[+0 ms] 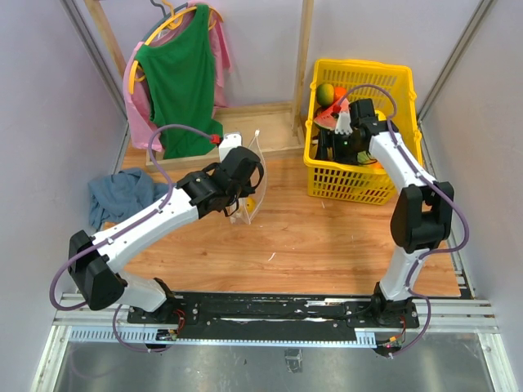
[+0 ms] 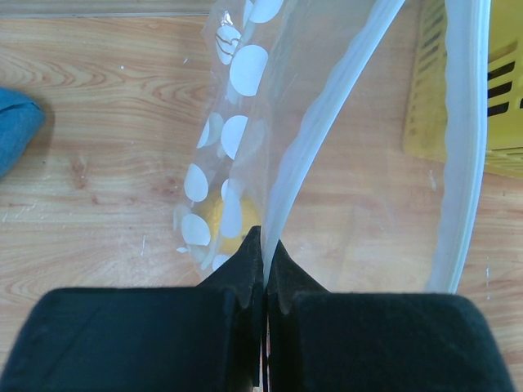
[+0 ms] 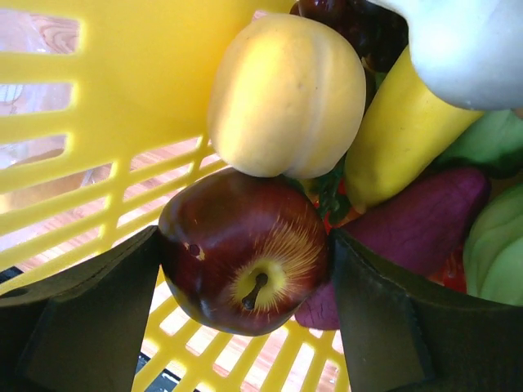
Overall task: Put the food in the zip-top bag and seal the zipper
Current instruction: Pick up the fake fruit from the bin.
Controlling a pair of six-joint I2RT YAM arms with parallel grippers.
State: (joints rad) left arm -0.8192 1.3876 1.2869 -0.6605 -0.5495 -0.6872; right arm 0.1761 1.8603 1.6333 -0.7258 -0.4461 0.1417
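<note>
The zip-top bag was held upright near the counter's far edge, left of middle, its zipper pinched in the pressed-together left tool. In the yellow basket at the far right corner, the right tool was set against both sides of a dark red apple; a firm grip could not be told
</note>
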